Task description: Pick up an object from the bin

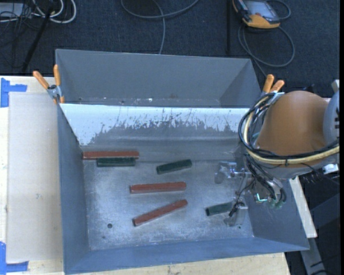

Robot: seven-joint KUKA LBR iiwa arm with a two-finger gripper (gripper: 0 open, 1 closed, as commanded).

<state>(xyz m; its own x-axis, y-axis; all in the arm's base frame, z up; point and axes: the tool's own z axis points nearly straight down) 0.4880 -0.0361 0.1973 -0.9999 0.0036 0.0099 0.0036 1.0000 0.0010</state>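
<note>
My pincer [236, 212] sits at the right end of a short, flat dark-green bar [219, 209]; whether it pinches, I cannot tell.

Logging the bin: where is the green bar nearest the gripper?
The green bar lies on the bin floor at lower right, beside the gripper, right of the slanted red bar.

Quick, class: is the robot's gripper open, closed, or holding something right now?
Gripper: cannot be told. It sits low at the right side of the bin, next to a short dark green bar.
</note>
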